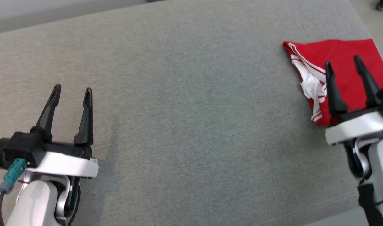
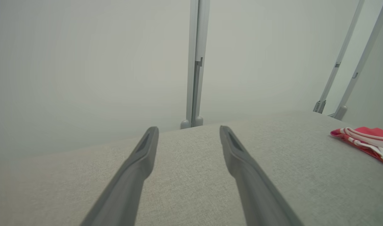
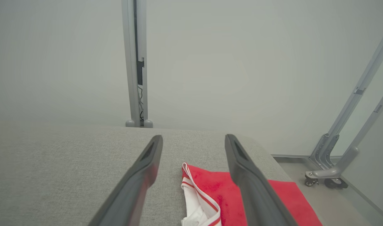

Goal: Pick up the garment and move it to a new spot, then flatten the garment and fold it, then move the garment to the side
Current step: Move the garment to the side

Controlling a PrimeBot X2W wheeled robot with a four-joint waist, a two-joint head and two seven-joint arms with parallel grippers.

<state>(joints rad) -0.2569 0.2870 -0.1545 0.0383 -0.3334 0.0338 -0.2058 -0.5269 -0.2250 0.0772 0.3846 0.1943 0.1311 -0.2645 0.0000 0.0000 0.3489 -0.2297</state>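
Nearest the camera, the left gripper [image 1: 73, 88] hovers over bare grey table [image 1: 191, 103], its two fingers spread and holding nothing. It is well apart from the garment. On the other side, the right gripper [image 1: 342, 60] is likewise released, and its dark fingers overlap the near part of the garment [image 1: 336, 48] in the head view. The tips hover clear of the cloth.

The garment is red with white striped trim. It lies doubled over in a compact shape by the table's right edge, with the trim bunched along its left side [image 3: 194, 201].

The work on this bundle at the side of the table is judged to be done, with both arms raised clear of it. To leave it neat, the arms should stay clear so the tips do not drag the top layer. Beyond the table stand the wall post [image 3: 134, 62] and the wheeled frame [image 3: 326, 174].
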